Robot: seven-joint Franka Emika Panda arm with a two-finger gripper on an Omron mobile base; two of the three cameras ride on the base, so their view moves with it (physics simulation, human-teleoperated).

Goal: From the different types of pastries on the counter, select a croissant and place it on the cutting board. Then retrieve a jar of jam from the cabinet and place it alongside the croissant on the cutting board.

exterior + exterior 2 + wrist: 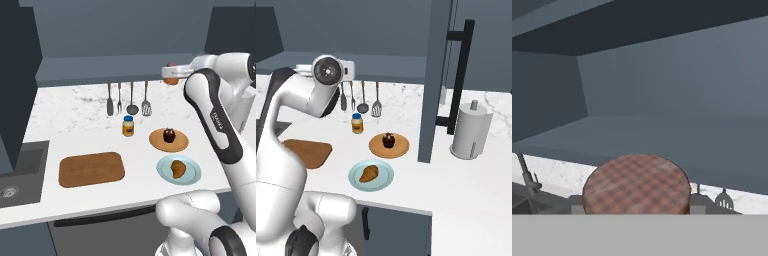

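From the left base view, the white arm reaches up to the cabinet ledge (115, 70), its claw (171, 76) pinching the orange-red jar (171, 80) level with the ledge's front edge. Well below the claw on the white desk (75, 107), the croissant (177, 168) lies on a pale blue plate (192, 177). Between that plate and the claw, a muffin (169, 135) stands on a round tan plate (181, 145). The board (91, 169) lies bare, far down and to the left of the claw. A yellow jar (128, 126) with a blue lid stands below and left of the claw. Four utensils (128, 100) hang on the wall above the yellow jar, just left of the claw and lower.

From the right base view, the arm's elbow and wrist hide the claw at the ledge (396, 65). The croissant (369, 173) sits on its blue plate (383, 182) near the desk's front edge, the muffin (388, 140) on the tan plate (401, 149) behind it. The board (308, 152) shows partly behind the arm. A paper towel roll (471, 131) stands far right, beyond a dark panel (433, 85).

From the hand view, the jar's round checked reddish lid (637, 184) lies right against the claw, a grey pad (698, 204) pressed at each side. Beyond it the cabinet's slate-blue shelf (662, 140) stretches back to the rear wall, with a strip of white marbled wall below the ledge.
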